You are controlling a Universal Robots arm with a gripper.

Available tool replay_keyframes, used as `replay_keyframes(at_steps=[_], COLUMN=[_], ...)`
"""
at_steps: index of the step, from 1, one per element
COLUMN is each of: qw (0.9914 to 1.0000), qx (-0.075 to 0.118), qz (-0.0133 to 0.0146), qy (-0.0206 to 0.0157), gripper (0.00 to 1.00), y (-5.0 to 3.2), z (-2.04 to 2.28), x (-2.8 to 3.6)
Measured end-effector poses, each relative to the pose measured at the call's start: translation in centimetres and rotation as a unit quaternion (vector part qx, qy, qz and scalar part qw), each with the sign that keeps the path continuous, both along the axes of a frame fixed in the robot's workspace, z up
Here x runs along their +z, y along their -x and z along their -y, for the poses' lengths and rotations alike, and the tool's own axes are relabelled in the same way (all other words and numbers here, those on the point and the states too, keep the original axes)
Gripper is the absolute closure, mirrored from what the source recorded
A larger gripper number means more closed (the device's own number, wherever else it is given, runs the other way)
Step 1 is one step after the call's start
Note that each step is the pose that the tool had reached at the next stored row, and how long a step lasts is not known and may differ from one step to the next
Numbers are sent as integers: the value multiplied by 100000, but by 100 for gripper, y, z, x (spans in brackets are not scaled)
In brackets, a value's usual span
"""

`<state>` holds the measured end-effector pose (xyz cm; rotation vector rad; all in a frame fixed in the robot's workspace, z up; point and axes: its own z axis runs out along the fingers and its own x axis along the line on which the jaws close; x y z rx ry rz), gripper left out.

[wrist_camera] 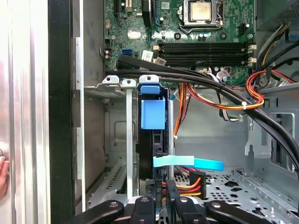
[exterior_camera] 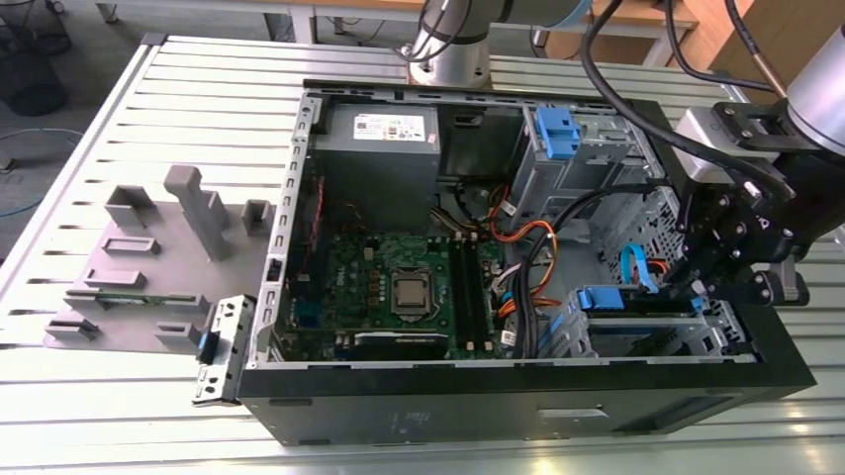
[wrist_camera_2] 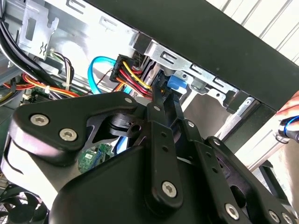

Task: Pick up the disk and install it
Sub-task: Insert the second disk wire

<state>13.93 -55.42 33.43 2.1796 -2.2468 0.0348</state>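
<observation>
Black linkage bars of the gripper [wrist_camera_2: 161, 100] fill the foreground in the second wrist view, their tips reaching toward the drive bay [wrist_camera: 126, 154] of the open computer case [exterior_camera: 528, 406]; whether the fingers are spread or closed on anything I cannot tell, since the tips are hidden among the cables. Seen from the first wrist view, the disk [wrist_camera: 153, 135] stands edge-on inside the bay, directly ahead of the gripper [wrist_camera: 161, 203], its blue rail tab [wrist_camera: 153, 113] facing the motherboard [wrist_camera: 205, 32]; its long axis runs straight away from the tool, into the slot. A light-blue data cable [wrist_camera: 196, 163] and a bundle of red, yellow and black power wires [wrist_camera: 187, 184] lie just beside the disk's near end; in the exterior view the gripper [exterior_camera: 719, 282] hangs over the case's corner at the exterior view's right, above the blue-tabbed bay [exterior_camera: 620, 307]; the disk looks already seated, or nearly so.
</observation>
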Motion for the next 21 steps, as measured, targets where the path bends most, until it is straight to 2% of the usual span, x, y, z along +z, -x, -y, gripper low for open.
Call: replay_keyframes(at_steps=[8, 10, 21], qw=[100000, 100000, 100000], qx=[6, 3, 3], qz=[0, 0, -1], qy=[-3, 5, -3], gripper=[76, 84, 84], y=[-7, -8, -13], z=[0, 0, 0], x=[0, 1, 17])
